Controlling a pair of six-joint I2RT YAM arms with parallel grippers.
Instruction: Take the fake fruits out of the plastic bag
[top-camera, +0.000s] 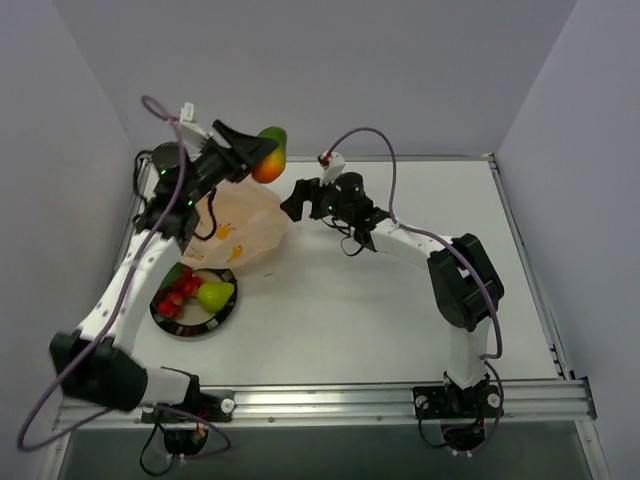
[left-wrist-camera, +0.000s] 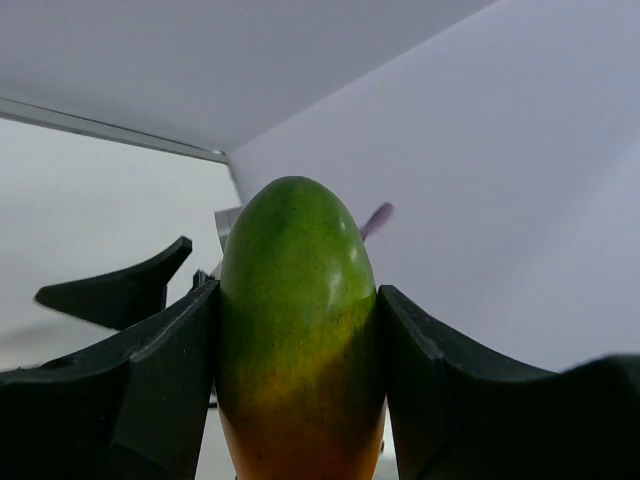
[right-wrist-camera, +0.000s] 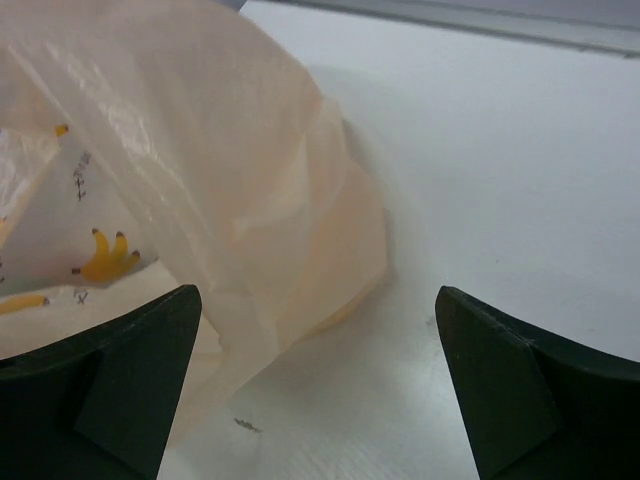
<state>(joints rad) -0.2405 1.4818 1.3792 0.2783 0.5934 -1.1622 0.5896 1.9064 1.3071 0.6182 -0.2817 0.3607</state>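
Note:
An orange-to-green mango-like fake fruit (top-camera: 272, 160) hangs in the air above the back left of the table, with my left gripper (top-camera: 260, 151) shut on it. In the left wrist view the mango-like fruit (left-wrist-camera: 295, 330) fills the gap between both fingers (left-wrist-camera: 150, 380). The crinkly peach plastic bag (top-camera: 245, 232) lies slumped on the table below it. My right gripper (top-camera: 293, 200) stands wide open just right of the bag. In the right wrist view the plastic bag's (right-wrist-camera: 200, 170) edge lies below the right gripper (right-wrist-camera: 318, 295), ungripped. A yellow-green pear (top-camera: 215, 295) and several red pieces (top-camera: 177, 296) rest on a plate.
The round black-rimmed plate (top-camera: 222, 322) sits at the front left, just in front of the bag. White walls close the table at the back and left. A raised metal rail (top-camera: 520, 250) runs along the right edge.

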